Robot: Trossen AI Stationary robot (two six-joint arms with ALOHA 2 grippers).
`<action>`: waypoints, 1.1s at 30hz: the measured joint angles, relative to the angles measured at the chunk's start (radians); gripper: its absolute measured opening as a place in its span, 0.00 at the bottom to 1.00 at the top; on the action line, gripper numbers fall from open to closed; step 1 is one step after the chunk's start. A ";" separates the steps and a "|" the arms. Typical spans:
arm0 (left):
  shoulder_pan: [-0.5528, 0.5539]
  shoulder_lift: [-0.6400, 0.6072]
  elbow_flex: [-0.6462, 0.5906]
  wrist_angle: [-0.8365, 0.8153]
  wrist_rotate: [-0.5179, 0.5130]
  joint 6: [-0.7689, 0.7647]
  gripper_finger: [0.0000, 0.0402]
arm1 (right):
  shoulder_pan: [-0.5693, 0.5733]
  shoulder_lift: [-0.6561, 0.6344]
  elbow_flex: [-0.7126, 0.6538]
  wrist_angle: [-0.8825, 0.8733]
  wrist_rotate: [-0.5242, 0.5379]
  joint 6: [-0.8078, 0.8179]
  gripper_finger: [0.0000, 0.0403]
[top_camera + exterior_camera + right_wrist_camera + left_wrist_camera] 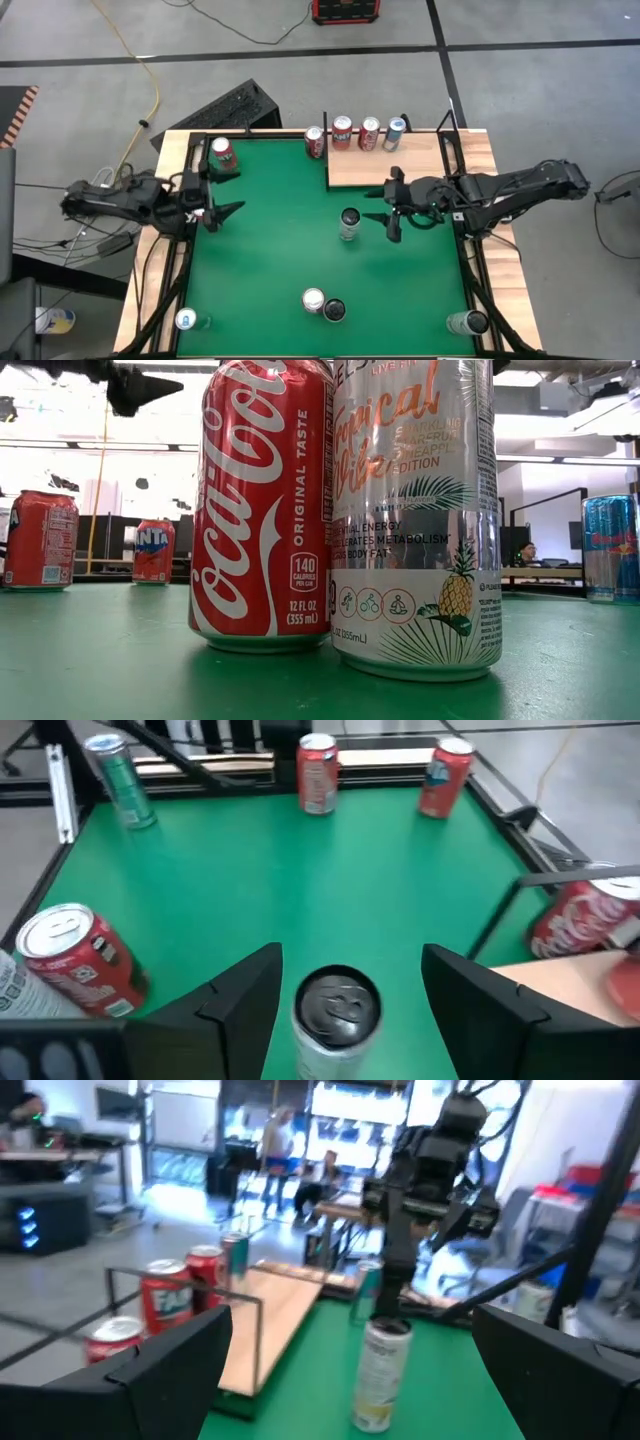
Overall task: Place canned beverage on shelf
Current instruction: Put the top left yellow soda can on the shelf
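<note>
A pale can with a dark top (349, 222) stands upright on its base on the green table, just off the shelf's (385, 165) near left corner. My right gripper (372, 207) is open beside it; in the right wrist view its fingers (240, 995) flank the can's top (338, 1005) with green showing on both sides. Several cans (369, 133) stand along the shelf's far edge. My left gripper (225, 195) hangs open over the table's left edge, nothing between its fingers (170, 1360); the can (380, 1370) shows far ahead of it.
A red can (222, 155) stands at the far left. Two cans (322, 304) stand together near the front edge and fill the low view (345, 510). One can stands in each near corner (185, 320) (468, 322). Thin black posts (446, 125) edge the shelf.
</note>
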 joint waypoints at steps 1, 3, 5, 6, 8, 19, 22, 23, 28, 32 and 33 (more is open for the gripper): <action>0.000 -0.019 -0.039 0.041 0.008 0.004 0.99 | 0.000 0.013 0.000 0.009 0.000 -0.006 0.66; 0.000 -0.050 -0.106 0.104 0.020 0.013 0.99 | -0.002 0.039 0.000 0.031 0.000 -0.029 0.66; 0.000 -0.068 -0.158 0.146 0.024 0.017 0.99 | -0.009 0.062 0.000 0.047 0.000 -0.042 0.66; 0.000 -0.075 -0.184 0.164 0.027 0.017 0.99 | -0.013 0.075 0.000 0.057 0.000 -0.042 0.66; 0.000 -0.085 -0.226 0.180 0.045 0.010 0.99 | -0.021 0.102 0.000 0.061 0.000 -0.043 0.66; 0.000 -0.084 -0.309 0.161 0.177 -0.068 0.99 | -0.036 0.169 0.000 0.046 -0.011 -0.043 0.66; 0.000 -0.084 -0.331 0.154 0.179 -0.071 0.99 | -0.036 0.184 0.000 0.050 -0.011 -0.033 0.66; 0.000 -0.083 -0.335 0.152 0.176 -0.073 0.99 | -0.037 0.186 -0.001 0.045 -0.016 -0.033 0.66; 0.000 -0.083 -0.338 0.132 0.172 -0.104 0.99 | -0.049 0.203 0.001 0.047 -0.033 -0.004 0.66; 0.000 -0.084 -0.338 0.117 0.173 -0.106 0.99 | -0.048 0.200 0.001 0.037 -0.034 0.003 0.66; 0.000 -0.084 -0.338 0.104 0.173 -0.107 0.99 | -0.048 0.200 0.001 0.036 -0.034 0.005 0.66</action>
